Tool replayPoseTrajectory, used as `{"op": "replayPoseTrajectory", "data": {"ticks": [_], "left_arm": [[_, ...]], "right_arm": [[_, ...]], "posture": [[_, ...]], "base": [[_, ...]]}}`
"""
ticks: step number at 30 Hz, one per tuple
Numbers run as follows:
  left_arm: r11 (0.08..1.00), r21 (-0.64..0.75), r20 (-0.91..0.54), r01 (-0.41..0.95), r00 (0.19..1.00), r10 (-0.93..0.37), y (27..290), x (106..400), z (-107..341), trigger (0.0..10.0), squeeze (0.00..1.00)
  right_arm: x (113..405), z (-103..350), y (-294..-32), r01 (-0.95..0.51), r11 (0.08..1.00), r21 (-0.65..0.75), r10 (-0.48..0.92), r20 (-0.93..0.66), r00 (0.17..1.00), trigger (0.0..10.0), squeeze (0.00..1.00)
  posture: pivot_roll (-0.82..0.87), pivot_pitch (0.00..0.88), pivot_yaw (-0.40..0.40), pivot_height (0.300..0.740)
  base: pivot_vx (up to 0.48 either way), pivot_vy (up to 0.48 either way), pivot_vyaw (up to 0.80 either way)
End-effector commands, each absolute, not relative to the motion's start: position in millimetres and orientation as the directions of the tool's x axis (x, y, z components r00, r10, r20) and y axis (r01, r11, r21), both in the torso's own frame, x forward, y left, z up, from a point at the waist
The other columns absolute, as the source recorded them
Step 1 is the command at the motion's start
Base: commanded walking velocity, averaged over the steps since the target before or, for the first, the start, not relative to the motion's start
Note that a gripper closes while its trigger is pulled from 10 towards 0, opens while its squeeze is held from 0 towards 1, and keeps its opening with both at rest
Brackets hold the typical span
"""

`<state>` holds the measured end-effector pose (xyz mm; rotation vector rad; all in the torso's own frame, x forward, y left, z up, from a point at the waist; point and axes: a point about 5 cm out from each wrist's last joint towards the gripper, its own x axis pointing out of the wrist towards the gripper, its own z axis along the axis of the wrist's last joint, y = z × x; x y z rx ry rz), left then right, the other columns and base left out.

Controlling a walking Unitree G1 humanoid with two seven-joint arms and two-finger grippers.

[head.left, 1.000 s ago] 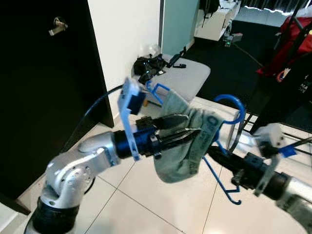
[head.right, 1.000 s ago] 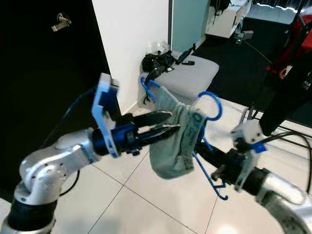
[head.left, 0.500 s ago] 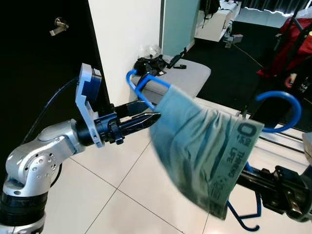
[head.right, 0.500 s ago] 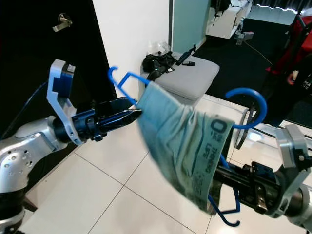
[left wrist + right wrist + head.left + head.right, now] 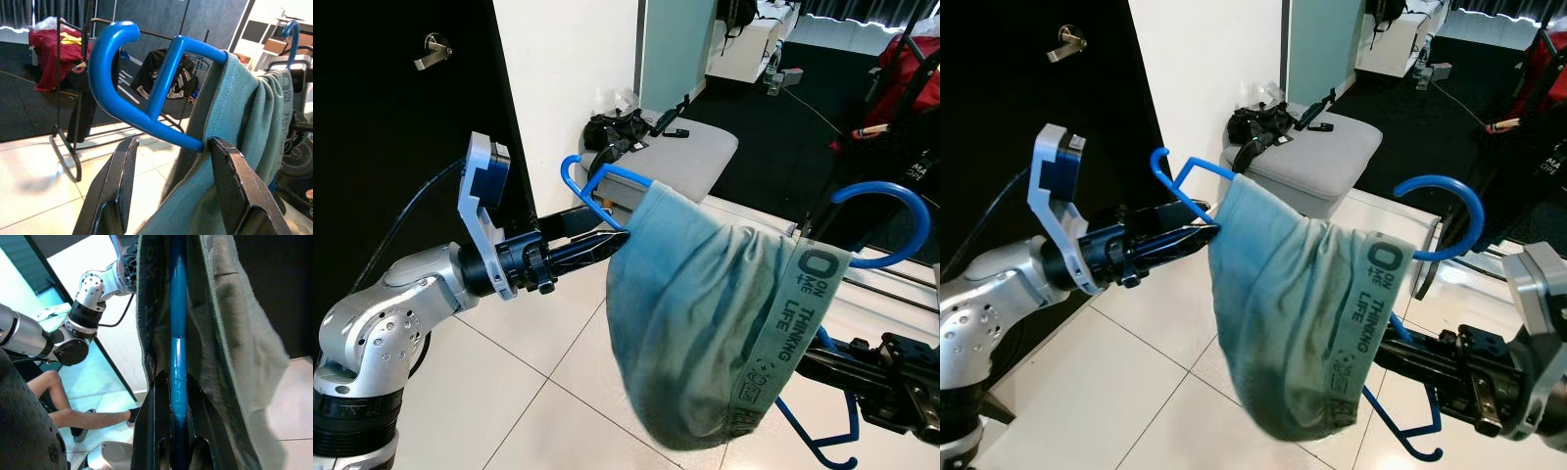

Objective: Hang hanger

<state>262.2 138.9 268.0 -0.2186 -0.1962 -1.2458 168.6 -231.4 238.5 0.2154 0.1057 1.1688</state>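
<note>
A blue plastic hanger (image 5: 607, 176) carries a teal garment (image 5: 705, 323) with a printed waistband, draped over its bar and sagging low. Its hook (image 5: 891, 211) curls up at the right. My right gripper (image 5: 1420, 357) is shut on the hanger's lower bar, which runs between its fingers (image 5: 146, 421) under the cloth. My left gripper (image 5: 618, 222) reaches in from the left, open. Its fingers (image 5: 122, 186) straddle the hanger's looped end (image 5: 146, 93) and the garment's edge (image 5: 230, 122) without closing on them.
A grey padded stool (image 5: 690, 147) with black cables on it stands by the white wall behind. A black door (image 5: 401, 196) is at the left. A clothes rack (image 5: 901, 98) with dark and red garments stands at the right. A person's legs (image 5: 73, 416) are nearby.
My left gripper let go of the garment and drew back to the left, to the hanger's end. The hanger came up nearer the camera, and the garment swung down to hang.
</note>
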Motion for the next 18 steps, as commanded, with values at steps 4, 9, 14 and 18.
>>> {"op": "replayPoseTrajectory", "data": {"ticks": [4, 9, 14, 18], "left_arm": [[0.222, -0.071, 0.273, 0.972, 0.233, -0.933, 131.6, 253.3, 263.7, 10.0, 0.00], [0.100, -0.063, 0.220, 0.993, 0.112, -0.969, 126.4, 237.6, 254.0, 10.0, 0.00], [0.068, -0.053, 0.186, 0.996, 0.077, -0.980, 123.0, 232.5, 246.7, 10.0, 0.00], [0.083, -0.048, 0.194, 0.995, 0.091, -0.977, 120.6, 234.7, 246.6, 10.0, 0.00]], "right_arm": [[169.6, 239.6, -231.3, -0.901, 0.372, 0.225, 0.922, 0.027, 0.387, 10.0, 0.00], [173.3, 246.7, -234.4, -0.898, 0.386, 0.211, 0.911, 0.067, 0.408, 10.0, 0.00], [173.2, 251.5, -235.2, -0.902, 0.382, 0.201, 0.911, 0.082, 0.404, 10.0, 0.00], [173.2, 252.1, -233.9, -0.905, 0.377, 0.198, 0.913, 0.081, 0.399, 10.0, 0.00]], "posture": [[-0.07, 0.102, 0.007, 0.740], [-0.07, 0.100, 0.008, 0.740], [-0.08, 0.097, 0.008, 0.740], [-0.08, 0.094, 0.008, 0.740]], "base": [[0.000, 0.000, 0.00], [0.000, 0.000, 0.00], [0.000, 0.000, 0.00], [0.000, 0.000, 0.00]]}}
